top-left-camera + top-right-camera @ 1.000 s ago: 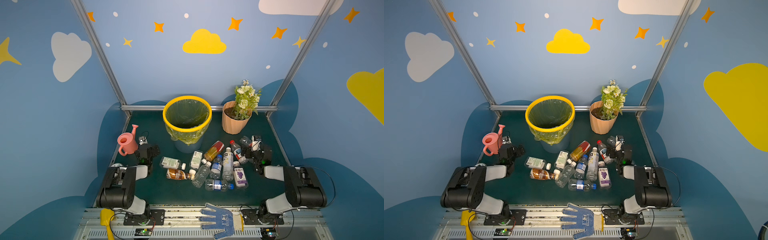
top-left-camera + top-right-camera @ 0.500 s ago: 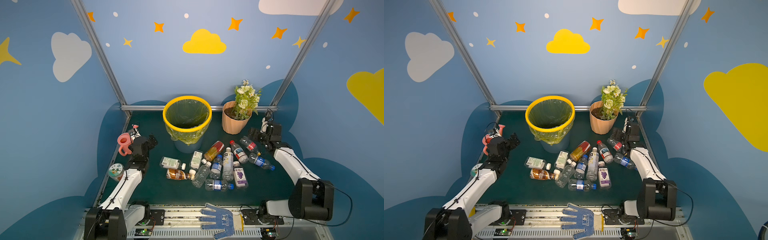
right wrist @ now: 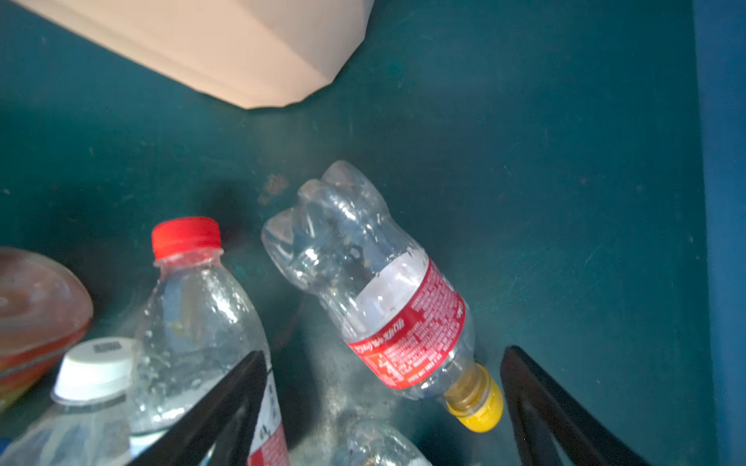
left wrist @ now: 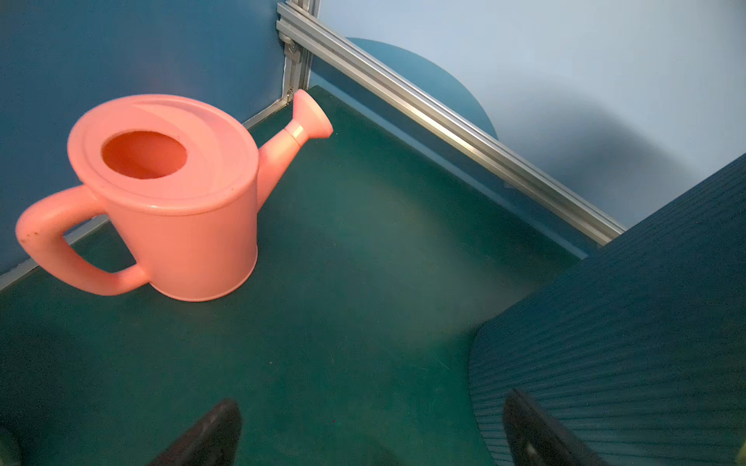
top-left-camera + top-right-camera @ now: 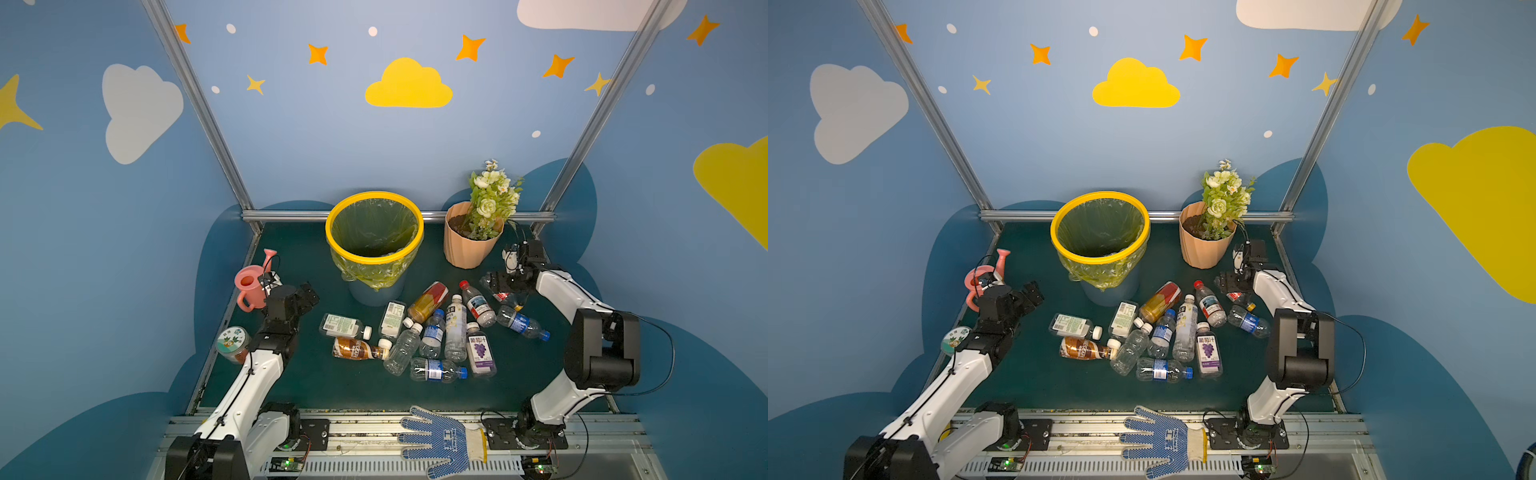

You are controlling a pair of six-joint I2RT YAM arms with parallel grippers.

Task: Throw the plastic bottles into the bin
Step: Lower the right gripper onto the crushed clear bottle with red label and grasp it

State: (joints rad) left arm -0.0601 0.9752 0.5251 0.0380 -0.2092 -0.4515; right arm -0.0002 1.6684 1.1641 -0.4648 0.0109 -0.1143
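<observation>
Far centre on dark green counter (image 5: 316,386): round blue-grey bin (image 5: 374,295), yellow rim, yellow-green liner. Just nearer, lying scattered: small clear plastic bottles (image 5: 455,328). At right, beside ribbed peach pot (image 5: 465,249): right fingers (image 3: 226,403) released, straddling clear red-labelled, yellow-capped bottle (image 3: 403,322). At left, by pink watering can (image 4: 181,210): left fingers (image 4: 210,427) released, empty.

Blue-grey bin (image 5: 375,260) with yellow rim; pink watering can (image 4: 181,226); ribbed peach flowerpot (image 5: 465,249); dark green worktop (image 5: 332,386); blue-dotted white glove (image 5: 444,440).
</observation>
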